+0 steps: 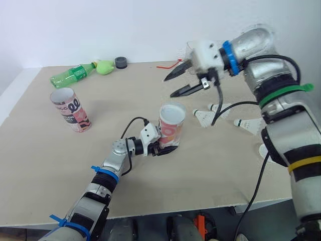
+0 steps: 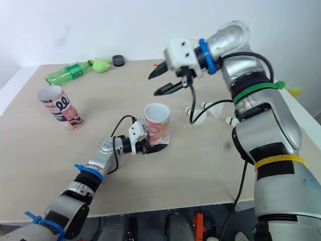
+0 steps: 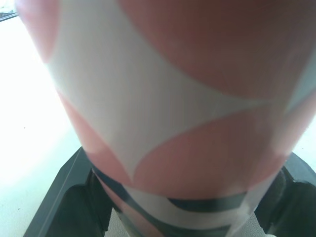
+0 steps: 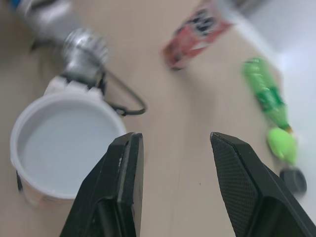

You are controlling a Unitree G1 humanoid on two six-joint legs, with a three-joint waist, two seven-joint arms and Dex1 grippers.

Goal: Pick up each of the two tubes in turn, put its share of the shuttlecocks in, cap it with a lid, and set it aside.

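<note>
Tubes count two: the held tube point(image 1: 171, 124) stands at centre, base clamped by the left gripper point(image 1: 164, 149); the free tube point(image 1: 70, 109) sits at 9 o'clock. Four shuttlecocks point(image 1: 203, 116) lie at 3 o'clock, the right gripper point(image 1: 169, 86) hanging spread-fingered above.

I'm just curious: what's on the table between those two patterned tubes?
Bare table, save the left gripper's cable beside the held tube; the left eye view shows it.

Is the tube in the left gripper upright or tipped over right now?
Upright. The tube stands on its base on the table, round top facing up, and the left gripper grips it near the bottom.
</note>
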